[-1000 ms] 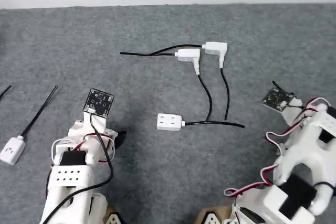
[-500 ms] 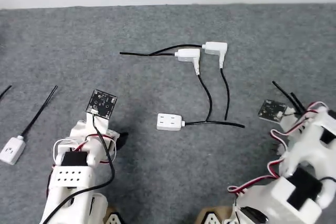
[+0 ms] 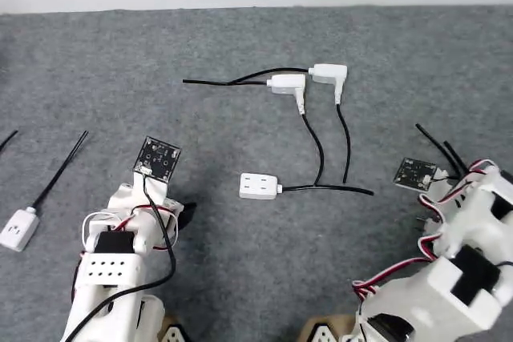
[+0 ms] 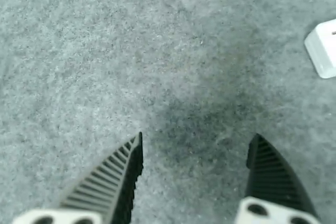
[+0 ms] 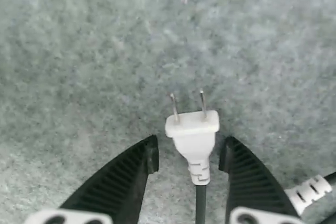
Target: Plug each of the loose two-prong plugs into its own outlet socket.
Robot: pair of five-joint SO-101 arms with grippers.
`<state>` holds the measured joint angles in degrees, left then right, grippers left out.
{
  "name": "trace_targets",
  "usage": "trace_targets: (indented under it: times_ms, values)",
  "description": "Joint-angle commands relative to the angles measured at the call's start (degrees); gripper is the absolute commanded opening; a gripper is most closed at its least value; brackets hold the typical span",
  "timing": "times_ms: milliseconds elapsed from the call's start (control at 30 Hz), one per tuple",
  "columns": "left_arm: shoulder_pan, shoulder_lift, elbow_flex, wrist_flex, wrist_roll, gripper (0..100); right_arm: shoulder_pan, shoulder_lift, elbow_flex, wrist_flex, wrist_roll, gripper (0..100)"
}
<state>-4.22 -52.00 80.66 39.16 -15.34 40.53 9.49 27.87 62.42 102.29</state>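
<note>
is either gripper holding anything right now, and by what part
Nothing is held. The right gripper is open around a two-prong plug, with a gap on each side of its body. The left gripper is open over the carpet.

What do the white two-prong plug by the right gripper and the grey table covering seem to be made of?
White two-prong plug: smooth moulded plastic body with a ribbed neck, apparently; thin grey prongs look like bare metal. Grey table covering: probably felt or short carpet, from its fuzzy, mottled fibres.
</note>
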Motion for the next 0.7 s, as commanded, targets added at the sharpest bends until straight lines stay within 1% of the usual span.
trace_targets:
  times_ms: [0,100,267,367,500,667]
  values:
    - [0.3,-0.4,-0.2,-1.8,-0.4,30,0.0,2.7,-1.6,-2.5,1.2,13.1]
    - [0.3,-0.4,-0.2,-1.8,-0.4,30,-1.9,2.7,-1.7,-2.4,1.2,7.7]
    - [0.3,-0.4,-0.2,-1.8,-0.4,30,-4.8,2.7,-1.5,-2.0,0.8,5.0]
    - [0.3,-0.4,-0.2,-1.8,-0.4,30,-5.9,2.7,-1.7,-0.3,1.1,0.6]
    - [0.3,-0.4,-0.2,-1.9,-0.4,30,-8.7,2.2,-1.7,2.5,0.5,0.8]
    - [0.3,-0.4,-0.2,-1.9,-0.4,30,-14.4,-3.6,-1.7,6.6,-5.2,0.9]
